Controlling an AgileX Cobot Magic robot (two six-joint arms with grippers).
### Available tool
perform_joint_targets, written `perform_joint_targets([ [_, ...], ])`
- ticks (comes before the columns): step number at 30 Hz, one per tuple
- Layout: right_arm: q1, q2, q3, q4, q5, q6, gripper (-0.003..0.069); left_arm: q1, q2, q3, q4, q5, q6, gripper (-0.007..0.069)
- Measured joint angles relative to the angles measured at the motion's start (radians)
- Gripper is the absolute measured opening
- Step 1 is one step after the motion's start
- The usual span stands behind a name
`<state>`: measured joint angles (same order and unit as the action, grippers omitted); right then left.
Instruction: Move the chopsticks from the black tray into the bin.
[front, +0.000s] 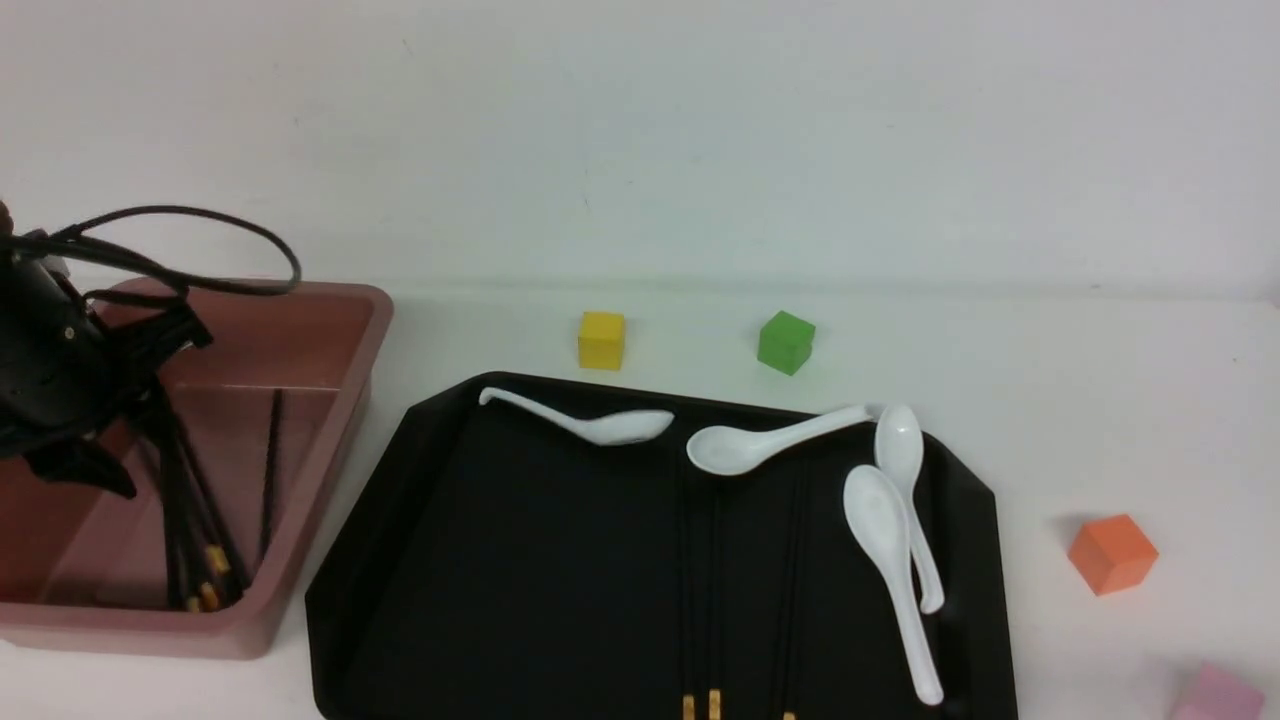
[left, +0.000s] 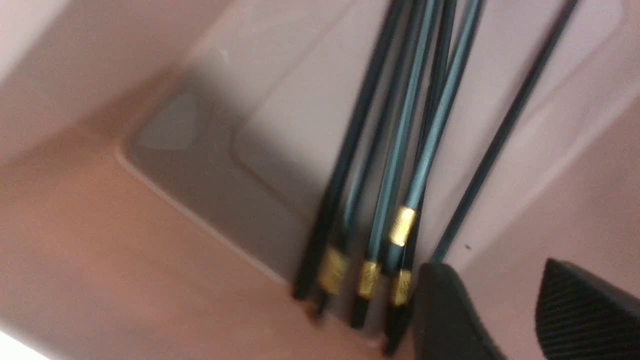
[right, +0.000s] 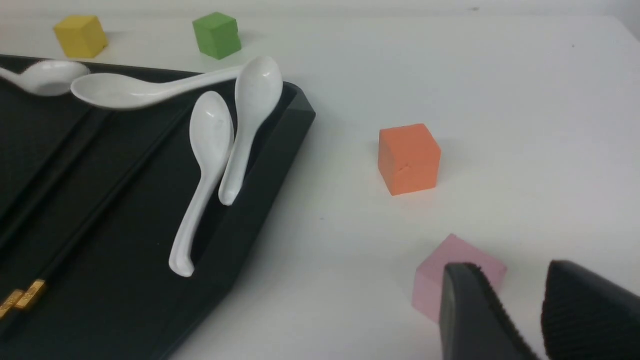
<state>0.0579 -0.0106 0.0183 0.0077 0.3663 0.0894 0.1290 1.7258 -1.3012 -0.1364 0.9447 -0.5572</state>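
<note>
- The left gripper (left: 500, 280) hangs over the bin (front: 340, 425), its two fingers apart, with nothing seen between them.
- Below that gripper, black chopsticks (left: 400, 150) with gold bands lie bunched on the bin's floor, some crossing; another black chopstick (left: 500, 135) lies apart from the bunch.
- A dark cable (front: 200, 210) loops beside the left arm, above the dusty-pink bin.
- To the right of the left gripper and the bin sits the glossy black tray (front: 520, 560), where more chopsticks (front: 715, 580) lie lengthwise, gold bands toward the robot.
- Four white spoons share the tray: one (front: 625, 428) at the far side, a second (front: 725, 450) beside it with its handle over the rim, and two (front: 900, 450) (front: 880, 515) overlapping farther right.
- Beyond the tray, a yellow block (front: 601, 342) and a green block (front: 786, 343) stand on the white table (front: 1100, 420).
- Farthest right of the left gripper are an orange block (front: 1112, 555) and a pink one (front: 1218, 693).
- A pale wall (front: 640, 140) closes the scene behind.
</note>
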Motion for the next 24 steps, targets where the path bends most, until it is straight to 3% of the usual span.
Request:
perform_joint_targets([
  [4,0.0,0.0,0.0,0.0,0.0,0.0,0.0239,0.0,-0.038,0.0,-0.046,0.046,0.076,0.0306],
  [7,0.0,0.0,0.0,0.0,0.0,0.0,0.0239,0.0,-0.076,0.0,-0.063,0.091,0.159,0.027],
  [13,0.0,0.0,0.0,0.0,0.0,0.0,0.0239,0.0,-0.234,0.025,-0.096,0.213,0.339,0.0024],
  [15,0.0,0.0,0.0,0.0,0.0,0.0,0.0239,0.0,-0.298,0.059,-0.117,0.216,0.362,-0.0013],
  [24,0.0,0.0,0.0,0.0,0.0,0.0,0.0239,0.0,-0.722,0.411,-0.318,0.154,0.557,-0.0013],
])
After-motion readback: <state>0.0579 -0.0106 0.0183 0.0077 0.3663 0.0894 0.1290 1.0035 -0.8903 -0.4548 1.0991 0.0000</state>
